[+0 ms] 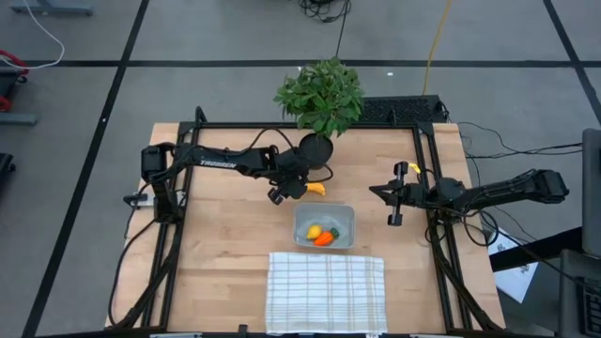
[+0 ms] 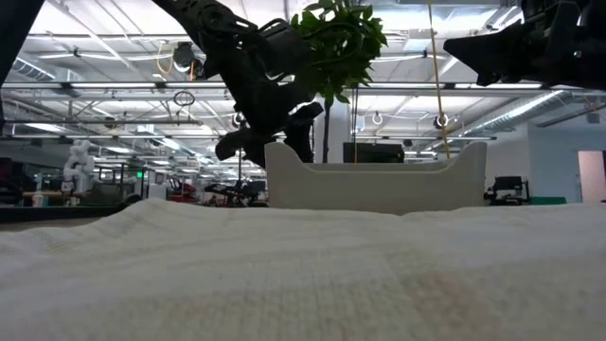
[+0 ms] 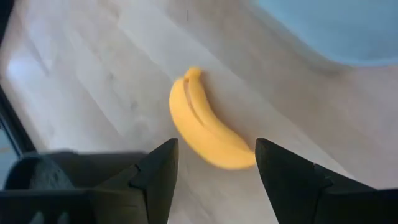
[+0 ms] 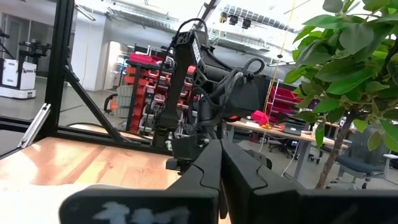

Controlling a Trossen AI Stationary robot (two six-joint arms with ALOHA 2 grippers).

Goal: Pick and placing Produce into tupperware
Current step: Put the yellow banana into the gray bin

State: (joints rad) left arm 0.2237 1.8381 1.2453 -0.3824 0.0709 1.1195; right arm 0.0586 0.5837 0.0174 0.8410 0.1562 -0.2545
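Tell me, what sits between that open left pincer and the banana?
Nothing: in the left wrist view only bare wooden table separates the left pincer from the banana.

Surface: light wooden table [image 1: 225, 244] | far edge, centre: potted plant [image 1: 321, 99] | centre: banana [image 1: 316, 189] lying loose on the wood | just near-right of it: tupperware [image 1: 346, 218] | near edge, centre: white checked cloth [image 1: 326, 292], just beside the tupperware
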